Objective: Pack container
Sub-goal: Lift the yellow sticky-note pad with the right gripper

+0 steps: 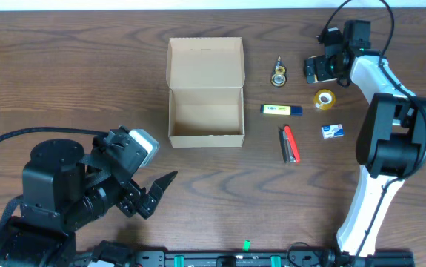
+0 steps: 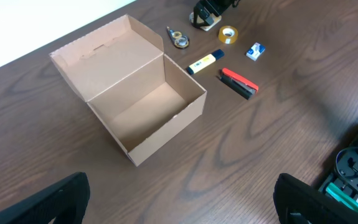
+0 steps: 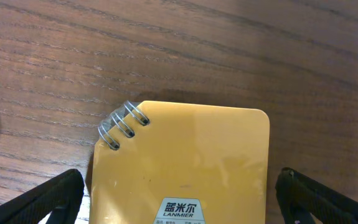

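Note:
The container (image 1: 205, 104) is a tan cardboard box standing open at the table's middle, its flap lid tipped back; the inside looks bare. It also shows in the left wrist view as the container (image 2: 135, 102). My left gripper (image 1: 159, 195) hovers open near the front left, well short of it, as the left wrist view confirms for the left gripper (image 2: 182, 208). At the far right, my right gripper (image 1: 315, 70) is open and lowered over a small yellow square notepad (image 3: 185, 168). Its fingers straddle that notepad with a gap on each side, the right gripper (image 3: 182, 202) touching nothing.
Right of the container lie a correction tape dispenser, a tape roll (image 1: 324, 99), a yellow and blue highlighter (image 1: 281, 110), a red and black stapler (image 1: 290, 143) and a small blue and white packet (image 1: 333, 131). The right arm's base (image 1: 368, 215) stands at the right.

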Robot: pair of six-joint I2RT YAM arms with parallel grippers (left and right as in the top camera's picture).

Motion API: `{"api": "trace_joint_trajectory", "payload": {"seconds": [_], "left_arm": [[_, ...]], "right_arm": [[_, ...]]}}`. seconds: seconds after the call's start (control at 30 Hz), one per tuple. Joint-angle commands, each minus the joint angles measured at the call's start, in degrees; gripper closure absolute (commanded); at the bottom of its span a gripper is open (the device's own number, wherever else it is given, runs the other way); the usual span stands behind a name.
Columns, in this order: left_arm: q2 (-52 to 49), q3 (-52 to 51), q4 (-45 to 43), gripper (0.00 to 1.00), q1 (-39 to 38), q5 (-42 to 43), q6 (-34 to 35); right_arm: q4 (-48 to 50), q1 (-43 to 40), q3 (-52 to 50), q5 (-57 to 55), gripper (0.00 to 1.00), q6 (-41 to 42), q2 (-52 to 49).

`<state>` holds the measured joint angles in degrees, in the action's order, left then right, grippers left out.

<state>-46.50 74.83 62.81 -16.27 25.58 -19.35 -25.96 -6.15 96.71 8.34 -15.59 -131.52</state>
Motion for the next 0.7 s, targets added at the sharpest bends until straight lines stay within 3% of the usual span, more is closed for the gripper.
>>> {"api": "trace_joint_trajectory", "payload": {"seconds": [0.0, 0.43, 0.67], "left_arm": [[0.02, 1.09, 0.04, 0.05, 0.13, 0.83, -0.37], [0.02, 1.09, 0.04, 0.05, 0.13, 0.83, -0.37], [0.02, 1.09, 0.04, 0.05, 0.13, 0.83, -0.37]], "right_arm": [[-0.20, -0.09, 1.09, 0.09, 0.01, 0.98, -1.49], [-0.26, -0.09, 1.09, 0.92, 0.01, 3.15, -2.56], [-0.17, -0.09, 1.09, 0.90, 0.18, 4.42, -2.56]]}}
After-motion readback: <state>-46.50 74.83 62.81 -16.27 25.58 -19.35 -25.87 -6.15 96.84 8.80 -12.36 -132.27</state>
